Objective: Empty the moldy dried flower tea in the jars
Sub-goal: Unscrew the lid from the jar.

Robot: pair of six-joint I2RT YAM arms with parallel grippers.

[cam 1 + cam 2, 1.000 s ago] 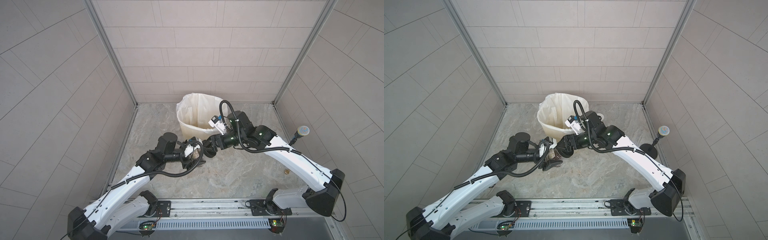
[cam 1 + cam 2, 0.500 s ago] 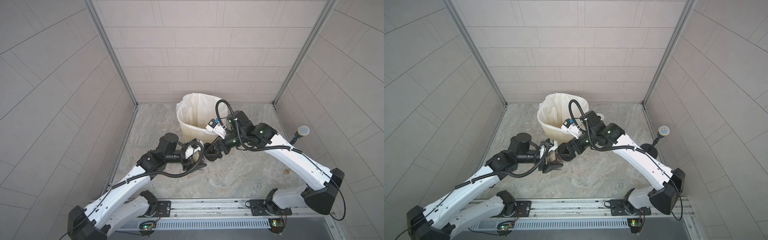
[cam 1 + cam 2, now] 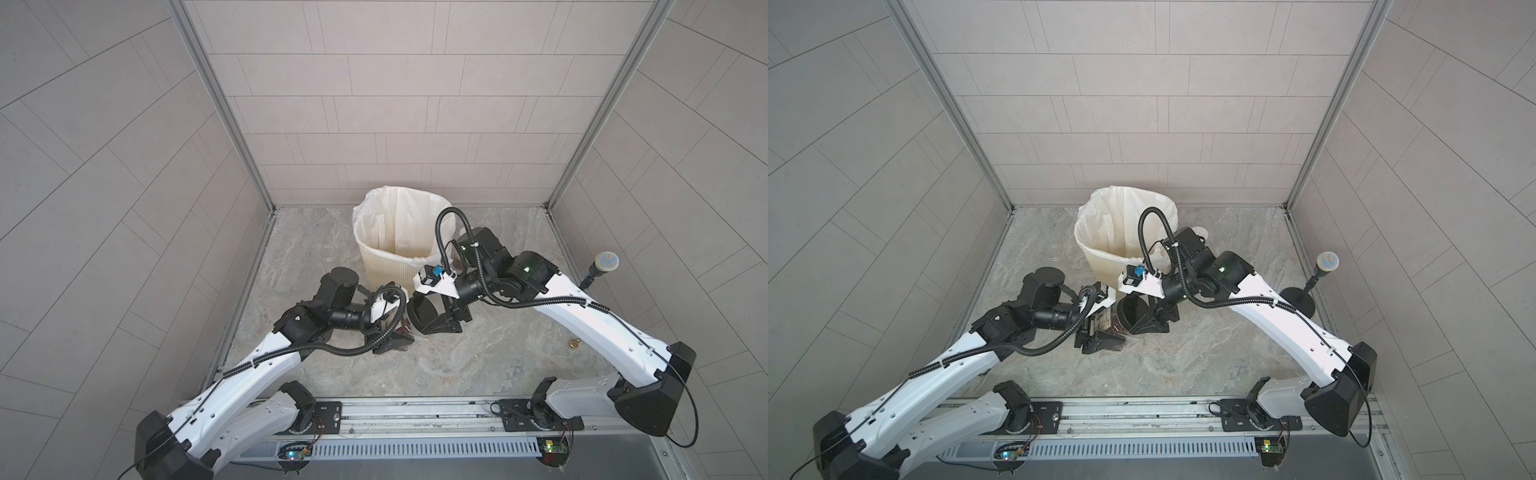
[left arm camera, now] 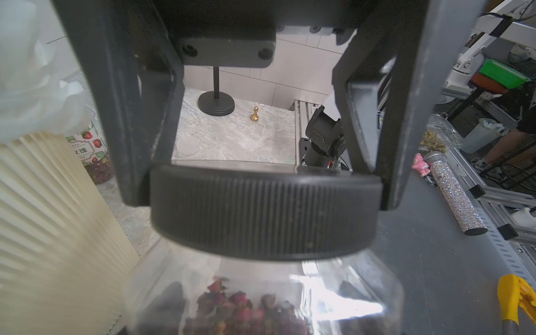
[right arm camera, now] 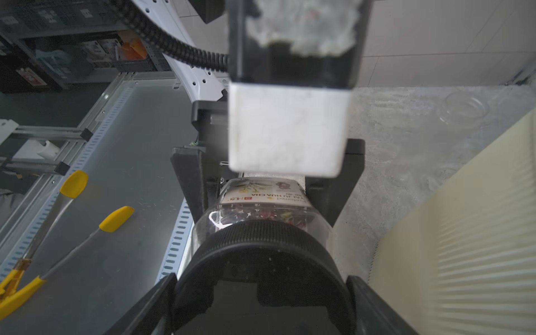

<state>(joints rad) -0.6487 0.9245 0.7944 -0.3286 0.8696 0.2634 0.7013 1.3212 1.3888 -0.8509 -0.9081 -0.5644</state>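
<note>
Beside bin (image 3: 386, 266), left gripper (image 3: 392, 322) clasps jar (image 4: 348, 290), right gripper (image 5: 261, 293) clamps lid (image 4: 264, 211); tea (image 4: 240, 307) mostly hidden.

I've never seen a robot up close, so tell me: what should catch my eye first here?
Two white-and-black robot arms meet mid-table over a clear jar of dried pink-brown rosebuds: the left gripper clamps its body, the right gripper grips its black ribbed lid. Just behind stands a cream ribbed bin with a white liner.
</note>
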